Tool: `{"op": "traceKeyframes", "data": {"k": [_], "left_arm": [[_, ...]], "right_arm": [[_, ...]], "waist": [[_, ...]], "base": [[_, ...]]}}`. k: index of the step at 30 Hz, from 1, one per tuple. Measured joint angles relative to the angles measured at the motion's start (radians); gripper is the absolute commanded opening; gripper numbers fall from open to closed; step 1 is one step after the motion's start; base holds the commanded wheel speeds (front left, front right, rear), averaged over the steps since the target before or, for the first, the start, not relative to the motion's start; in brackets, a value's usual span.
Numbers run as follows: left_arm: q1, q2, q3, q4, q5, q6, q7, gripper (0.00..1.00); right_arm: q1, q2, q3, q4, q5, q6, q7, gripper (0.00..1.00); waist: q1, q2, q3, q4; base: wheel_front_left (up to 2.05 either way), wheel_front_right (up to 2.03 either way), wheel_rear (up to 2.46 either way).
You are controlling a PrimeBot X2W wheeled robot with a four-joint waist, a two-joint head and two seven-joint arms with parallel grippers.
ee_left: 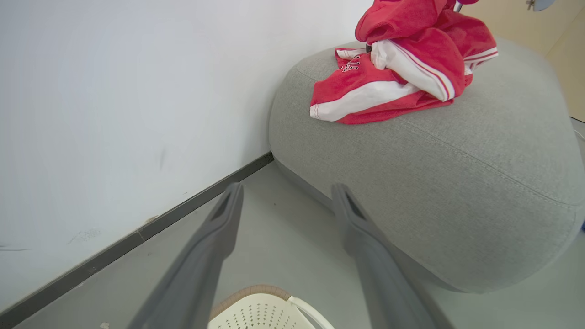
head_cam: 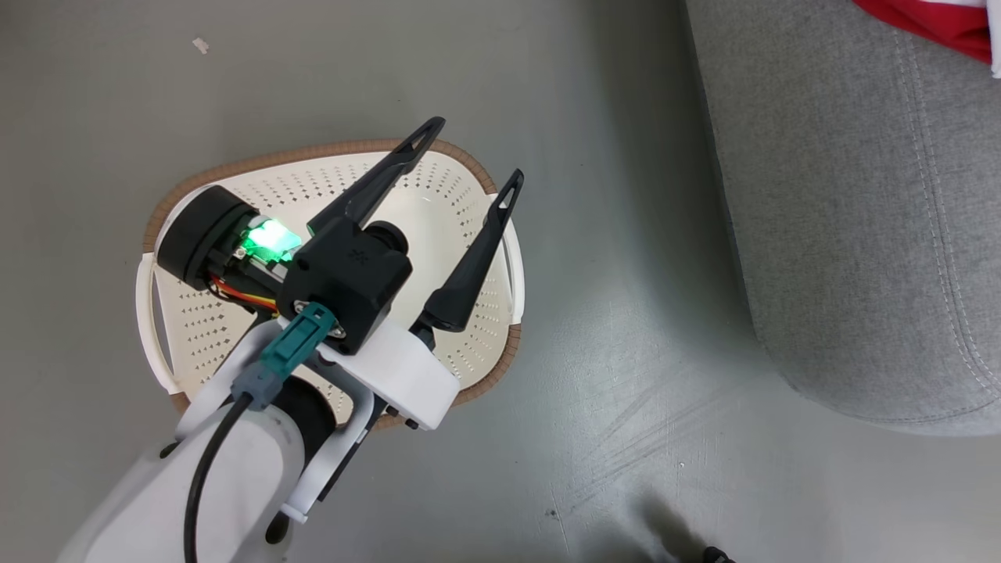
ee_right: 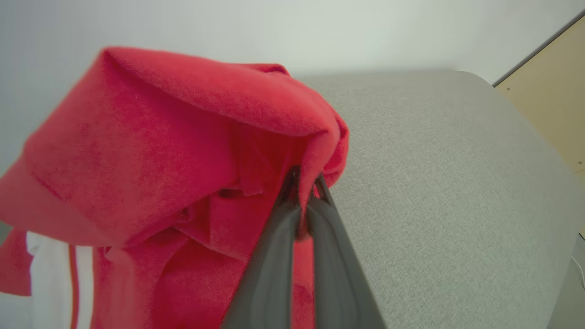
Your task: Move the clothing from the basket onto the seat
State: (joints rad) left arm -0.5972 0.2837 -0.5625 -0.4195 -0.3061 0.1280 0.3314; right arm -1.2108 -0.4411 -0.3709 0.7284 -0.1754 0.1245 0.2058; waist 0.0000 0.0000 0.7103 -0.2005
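The basket (head_cam: 235, 328) stands on the floor, and the parts of its inside that show hold no clothing. My left gripper (head_cam: 475, 150) hovers open over it, and the wrist view of the left gripper (ee_left: 287, 188) has nothing between the fingers. The grey seat (ee_left: 457, 183) carries a heap of red clothing (ee_left: 402, 68) with white stripes and some lettering. My right gripper (ee_right: 305, 176) is shut on a fold of red clothing (ee_right: 183, 137) just above the seat (ee_right: 434, 160). A corner of the clothing (head_cam: 931, 23) shows on the seat (head_cam: 860, 234).
Grey floor (head_cam: 626, 352) lies between the basket and the seat. A white wall (ee_left: 114, 114) with a dark skirting strip (ee_left: 183, 210) runs behind the seat. A pale wooden panel (ee_right: 548, 105) stands beyond the seat's far side. The basket's rim (ee_left: 260, 313) shows below the left fingers.
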Motion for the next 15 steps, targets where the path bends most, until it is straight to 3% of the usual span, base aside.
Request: {"op": "traceKeyframes", "data": {"k": [12,13,14,15], "left_arm": [[-0.008,0.007,0.013,0.026,-0.002,-0.009,-0.016,1.00],[-0.008,0.008,0.016,0.029,-0.002,-0.009,-0.016,1.00],[-0.008,0.009,0.019,0.032,-0.002,-0.010,-0.016,1.00],[-0.008,0.011,0.021,0.035,-0.002,-0.012,-0.017,1.00]], "right_arm": [[0.066,0.054,-0.027,0.020,0.004,0.000,-0.020,0.00],[0.074,0.059,-0.032,0.017,0.002,0.000,-0.030,0.11],[0.081,0.062,-0.037,0.014,0.000,0.000,-0.039,0.38],[0.087,0.064,-0.041,0.013,-0.001,0.000,-0.045,0.49]], "waist": [[0.0000,0.0000,-0.024,-0.027],[0.0000,0.0000,-0.027,-0.029],[0.0000,0.0000,-0.031,-0.032],[0.0000,0.0000,-0.034,-0.034]], "base": [[0.00,0.00,0.00],[0.00,0.00,0.00],[0.00,0.00,0.00],[0.00,0.00,0.00]]}}
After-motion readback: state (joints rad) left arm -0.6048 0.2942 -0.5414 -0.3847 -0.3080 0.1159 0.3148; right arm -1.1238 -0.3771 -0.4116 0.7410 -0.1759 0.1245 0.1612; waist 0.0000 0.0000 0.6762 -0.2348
